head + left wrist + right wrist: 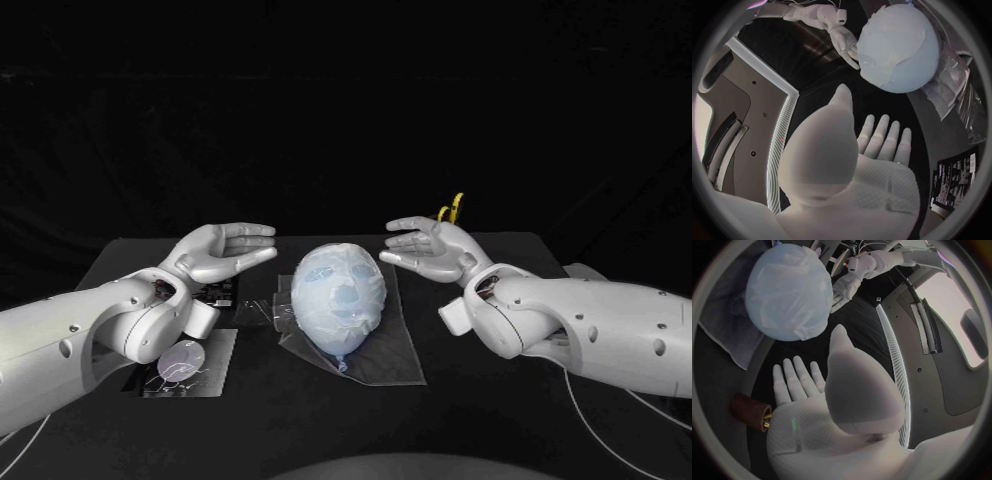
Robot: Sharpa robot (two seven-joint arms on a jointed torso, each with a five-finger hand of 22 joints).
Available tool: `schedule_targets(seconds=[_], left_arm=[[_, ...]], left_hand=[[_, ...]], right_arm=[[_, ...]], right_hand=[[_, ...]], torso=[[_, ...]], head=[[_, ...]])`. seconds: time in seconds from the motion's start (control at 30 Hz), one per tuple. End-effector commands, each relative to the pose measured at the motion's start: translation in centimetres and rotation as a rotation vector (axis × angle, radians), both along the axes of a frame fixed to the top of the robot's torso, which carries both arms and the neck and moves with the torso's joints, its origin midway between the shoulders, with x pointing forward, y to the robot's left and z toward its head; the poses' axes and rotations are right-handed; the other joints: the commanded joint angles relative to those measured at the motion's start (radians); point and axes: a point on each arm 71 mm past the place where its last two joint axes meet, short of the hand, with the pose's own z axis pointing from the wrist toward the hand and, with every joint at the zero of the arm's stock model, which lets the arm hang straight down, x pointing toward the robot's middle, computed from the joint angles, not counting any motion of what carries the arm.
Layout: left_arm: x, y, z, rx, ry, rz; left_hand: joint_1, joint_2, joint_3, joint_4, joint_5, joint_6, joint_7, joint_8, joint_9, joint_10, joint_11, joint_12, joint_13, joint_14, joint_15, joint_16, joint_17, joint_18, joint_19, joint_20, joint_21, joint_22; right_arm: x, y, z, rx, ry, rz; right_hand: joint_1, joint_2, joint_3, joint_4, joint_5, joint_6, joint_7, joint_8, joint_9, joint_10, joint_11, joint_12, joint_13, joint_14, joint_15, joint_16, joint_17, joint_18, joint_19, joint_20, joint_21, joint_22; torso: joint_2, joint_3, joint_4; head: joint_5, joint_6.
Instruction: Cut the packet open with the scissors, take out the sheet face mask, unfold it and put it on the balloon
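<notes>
Head view, clock directions taken from the balloon.

- 8 o'clock: dark packet (170, 380) flat on the table (476, 420), a pale oval piece lying on it, beside the left forearm.
- 10 o'clock: left hand (219, 250) raised, palm turned toward the balloon, fingers apart and lightly curved. Holds nothing, touches nothing.
- Centre: balloon (340, 347) lies on a dark grey cloth (392, 360), knot end toward 6 o'clock. Sheet face mask (338, 285) is spread over its upper surface, eye and mouth holes visible. Wrist views show wrinkles in the mask at its edge.
- 2 o'clock: right hand (428, 246) mirrors the left, palm inward, fingers spread, empty, apart from the balloon.
- 1 o'clock, just behind the right hand: yellow loops (454, 208) stand upright. The hand hides their lower part.
</notes>
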Motion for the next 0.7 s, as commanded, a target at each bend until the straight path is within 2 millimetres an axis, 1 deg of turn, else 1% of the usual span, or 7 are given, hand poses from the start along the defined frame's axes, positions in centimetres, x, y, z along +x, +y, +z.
schedule_targets(seconds=[0.03, 0.13, 0.4, 0.53, 0.57, 0.63, 0.7], left_arm=[[0.8, 0.5, 1.3, -0.134, -0.026, 0.079], [1.6, 0.4, 2.0, -0.17, -0.041, 0.127], [3.7, -1.0, 2.3, -0.227, -0.061, 0.207], [4.6, -2.0, 2.2, -0.243, -0.07, 0.237], [4.9, -2.2, 2.1, -0.243, -0.071, 0.243], [5.3, -2.7, 2.0, -0.242, -0.076, 0.259], [5.6, -3.1, 1.9, -0.241, -0.078, 0.267]], left_hand=[[0.0, 0.035, 0.038, -0.002, -0.005, 0.025, 0.092, 0.009, 0.004, 0.02, -0.002, -0.009, -0.003, 0.044, -0.004, 0.013, 0.009, 0.003, 0.07, -0.002, 0.026, 0.012], [-0.008, 0.063, 0.061, -0.003, -0.005, 0.039, 0.096, 0.012, 0.005, 0.036, -0.005, -0.015, -0.003, 0.07, -0.009, 0.019, 0.014, 0.005, 0.099, -0.003, 0.037, 0.016], [-0.001, 0.082, 0.104, -0.004, -0.006, 0.08, 0.099, 0.022, 0.01, 0.096, -0.013, -0.02, -0.001, 0.082, -0.014, 0.017, 0.013, 0.002, 0.071, -0.002, 0.03, 0.008], [-0.033, 0.043, 0.109, -0.001, -0.005, 0.004, 0.098, -0.021, -0.023, -0.037, -0.005, -0.049, -0.01, -0.067, 0.002, -0.039, -0.022, -0.003, -0.042, 0.001, -0.008, -0.014], [-0.06, 0.0, 0.069, 0.003, -0.006, -0.064, 0.089, -0.053, -0.047, -0.175, -0.023, -0.054, -0.017, -0.16, 0.015, -0.07, -0.043, -0.004, -0.103, 0.001, -0.027, -0.025], [-0.087, -0.042, -0.007, 0.005, -0.002, -0.112, 0.085, -0.076, -0.065, -0.237, -0.03, -0.058, -0.019, -0.191, 0.017, -0.08, -0.05, -0.005, -0.125, 0.002, -0.034, -0.029], [-0.099, -0.045, -0.012, 0.005, -0.001, -0.134, 0.085, -0.086, -0.073, -0.257, -0.029, -0.059, -0.02, -0.201, 0.008, -0.084, -0.052, -0.005, -0.133, 0.002, -0.036, -0.03]], right_arm=[[1.1, -0.6, 1.5, 0.108, -0.087, -0.036], [2.3, -0.9, 2.1, 0.131, -0.087, -0.035], [5.5, 0.3, 3.7, 0.205, -0.071, -0.005], [6.9, 0.7, 3.7, 0.205, -0.063, 0.001], [7.2, 0.8, 3.6, 0.204, -0.059, 0.0], [7.9, 0.8, 3.3, 0.2, -0.05, -0.003], [8.2, 0.8, 3.0, 0.198, -0.045, -0.007]], right_hand=[[0.009, 0.03, 0.006, -0.004, -0.006, 0.078, 0.145, 0.005, -0.006, 0.092, -0.011, 0.008, -0.003, 0.09, -0.013, 0.028, 0.014, 0.025, 0.081, -0.001, 0.03, 0.015], [0.015, 0.059, 0.002, -0.006, -0.006, 0.165, 0.139, 0.004, -0.015, 0.148, -0.022, -0.003, -0.006, 0.213, -0.03, 0.062, 0.032, 0.042, 0.157, -0.001, 0.054, 0.022], [-0.074, 0.106, -0.057, 0.003, -0.007, 0.181, 0.138, -0.088, -0.066, 0.16, -0.019, -0.062, -0.006, 0.148, -0.025, 0.001, 0.003, 0.036, 0.136, 0.0, 0.03, -0.005], [-0.127, 0.126, -0.099, 0.006, -0.006, 0.09, 0.15, -0.184, -0.112, -0.012, -0.001, -0.128, -0.018, -0.009, -0.002, -0.07, -0.031, 0.013, -0.016, 0.002, -0.028, -0.043], [-0.205, 0.179, -0.115, 0.006, -0.005, 0.034, 0.154, -0.233, -0.135, -0.158, 0.01, -0.141, -0.026, -0.106, 0.013, -0.106, -0.05, -0.003, -0.092, 0.002, -0.054, -0.058], [-0.283, 0.236, -0.145, 0.007, 0.011, -0.009, 0.156, -0.281, -0.157, -0.247, 0.016, -0.146, -0.031, -0.182, 0.024, -0.135, -0.065, -0.015, -0.15, 0.002, -0.072, -0.069], [-0.299, 0.252, -0.157, 0.009, 0.01, -0.022, 0.155, -0.297, -0.164, -0.268, 0.018, -0.147, -0.032, -0.198, 0.027, -0.142, -0.069, -0.017, -0.162, 0.002, -0.075, -0.071]], torso=[[-0.015, -0.0043, -0.0015], [-0.026, -0.0089, -0.0012], [-0.045, -0.0151, -0.0008], [-0.051, -0.0186, 0.0012], [-0.053, -0.0192, 0.0028], [-0.058, -0.018, 0.0061], [-0.06, -0.0173, 0.0081]], head=[[-0.002, 0.008], [0.001, 0.009], [0.011, 0.021], [0.006, 0.023], [0.008, 0.025], [0.011, 0.024], [0.013, 0.024]])
